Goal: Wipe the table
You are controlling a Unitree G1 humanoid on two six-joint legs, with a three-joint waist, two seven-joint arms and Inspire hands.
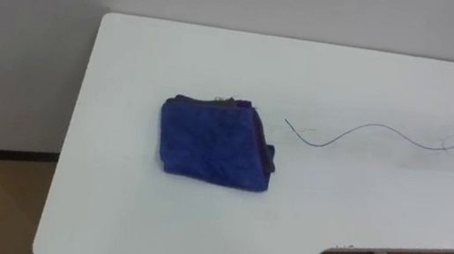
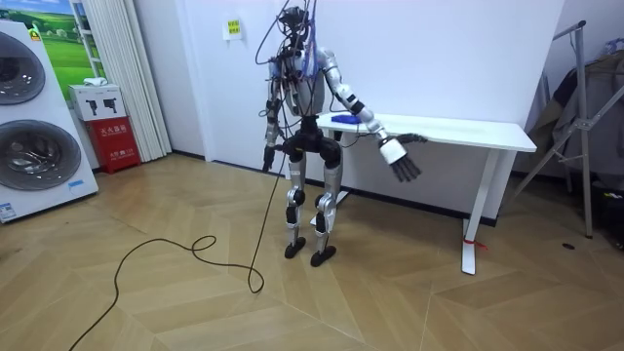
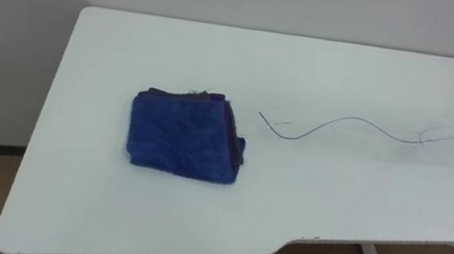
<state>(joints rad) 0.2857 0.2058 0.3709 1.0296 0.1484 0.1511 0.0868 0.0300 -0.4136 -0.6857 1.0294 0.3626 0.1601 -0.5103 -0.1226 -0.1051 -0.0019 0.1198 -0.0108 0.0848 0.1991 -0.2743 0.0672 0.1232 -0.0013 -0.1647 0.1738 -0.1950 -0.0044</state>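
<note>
Squarely before the robot stands a white table [image 1: 195, 229], with a folded blue cloth [image 1: 216, 141] lying on its left part and a thin wavy blue line [image 1: 378, 125] just right of the cloth. The right hand [image 2: 402, 161] hangs before the table's front edge, fingers spread and empty. The left hand [image 2: 267, 156] is at the hip; it is open.

Robot stands upright on both legs, back turned to the room view. Right arm reaches out from the shoulder twd the room view's right, sloping down, elbow approx. straight. Right hand [image 2: 400, 158] sits at about hip height, fingers [image 2: 411, 172] spread & relaxed, pointing down and outward, holding nothing. Left arm hangs close along the body on the room view's left w/ elbow slightly bent, left hand [image 2: 268, 156] by the hip
</note>
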